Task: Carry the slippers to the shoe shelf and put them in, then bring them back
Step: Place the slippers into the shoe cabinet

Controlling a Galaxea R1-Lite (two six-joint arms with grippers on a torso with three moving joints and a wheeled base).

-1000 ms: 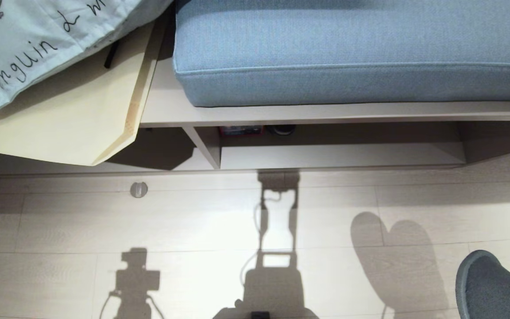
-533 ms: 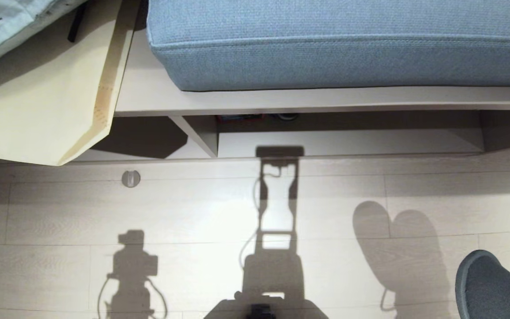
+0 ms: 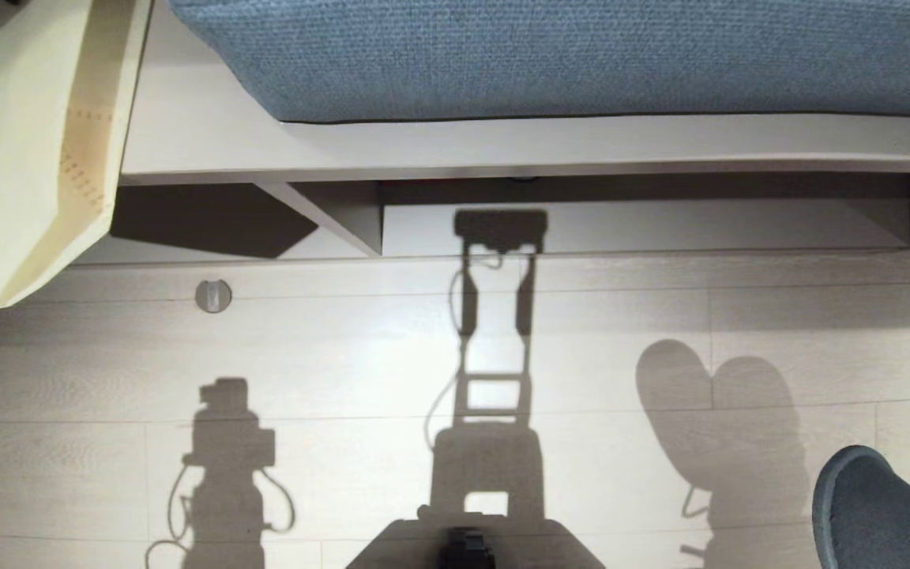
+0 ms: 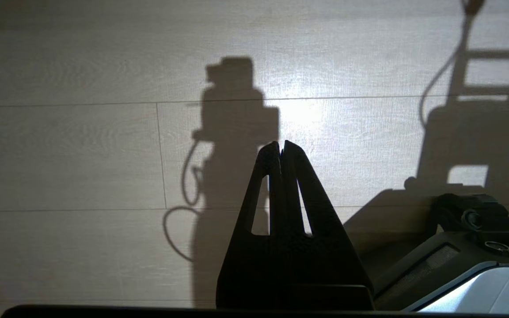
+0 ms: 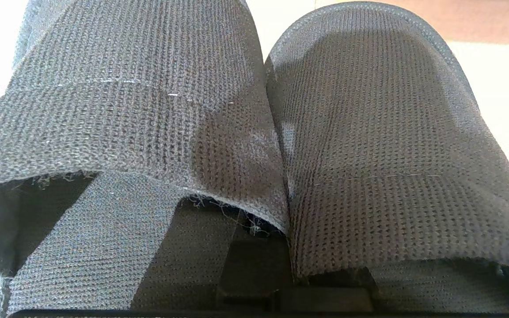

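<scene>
Both dark grey slippers (image 5: 369, 145) fill the right wrist view side by side, toes pointing away. My right gripper (image 5: 286, 265) is shut on the slippers, pinching their inner edges together; its fingers are mostly hidden inside them. In the head view the slippers' toes (image 3: 866, 514) hang at the bottom right above the floor. The shoe shelf (image 3: 660, 225) is the low pale opening under the bench, with a slanted divider (image 3: 344, 221) on its left side. My left gripper (image 4: 280, 148) is shut and empty over bare floor.
A blue cushion (image 3: 581, 55) lies on the bench top (image 3: 502, 146) above the shelf. A beige board (image 3: 20, 158) overhangs at the far left. A small round metal stop (image 3: 213, 295) sits on the floor. My base (image 4: 480, 247) is beside the left gripper.
The whole head view has shifted: the bench and shelf slid up and look nearer, and the printed pillow left the frame. The slippers keep their place in the picture.
</scene>
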